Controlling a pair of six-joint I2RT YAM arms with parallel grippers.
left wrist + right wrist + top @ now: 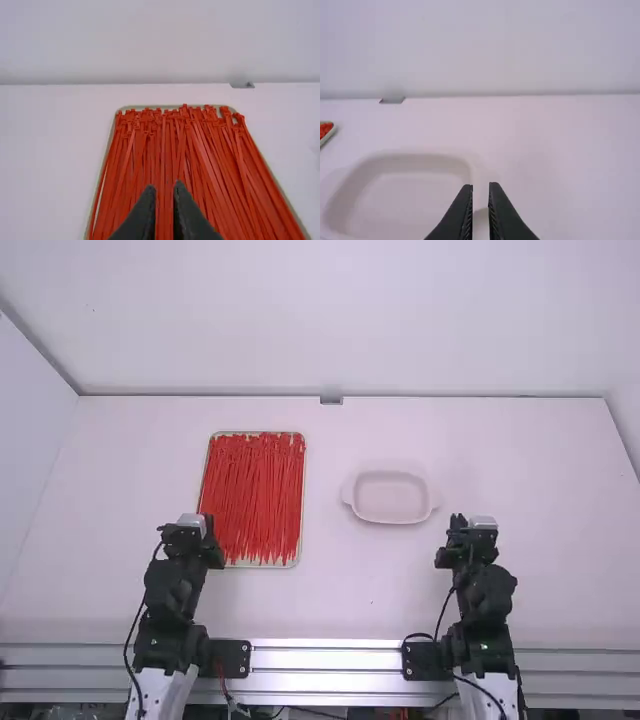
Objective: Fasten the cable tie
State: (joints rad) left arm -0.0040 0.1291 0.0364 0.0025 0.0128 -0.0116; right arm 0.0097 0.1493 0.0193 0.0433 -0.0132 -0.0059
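1. Red plastic cable ties (252, 498) (185, 160): I count one dense heap, lying lengthwise on a flat rectangular pale tray (303, 490) (107, 150). None is off the tray.
2. White oval dish with two side handles (390, 498) (400, 200): it sits at 3 o'clock of the tray, apart from it.
3. Left gripper (205, 540) (162, 189): I see it raised at the tray's 7 o'clock corner. The jaws are drawn in to a narrow slit and hold nothing.
4. Right gripper (458, 532) (480, 186): it sits at 5 o'clock of the dish. The jaws are likewise narrow and hold nothing.
5. White table (520, 460): it carries all of the above.
6. Small grey fitting (331, 398) (242, 85): it sits at the table's 12 o'clock edge.
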